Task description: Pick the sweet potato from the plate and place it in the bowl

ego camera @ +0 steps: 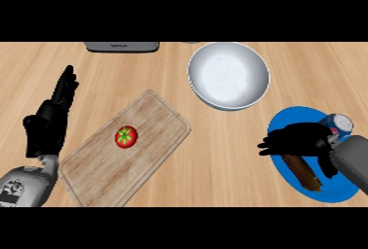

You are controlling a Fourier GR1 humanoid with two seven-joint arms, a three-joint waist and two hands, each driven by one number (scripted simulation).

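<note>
Wooden counter | sweet potato still lies on blue plate | your right hand curls over it, grip unconfirmed | left hand open, resting | lift and white bowl placement remain

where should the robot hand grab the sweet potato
Around the middle of the sweet potato, from above. It lies flat on the blue plate, long and thin, running diagonally, so fingers should close across its narrow width. The right robot hand hovers over its upper end.
</note>
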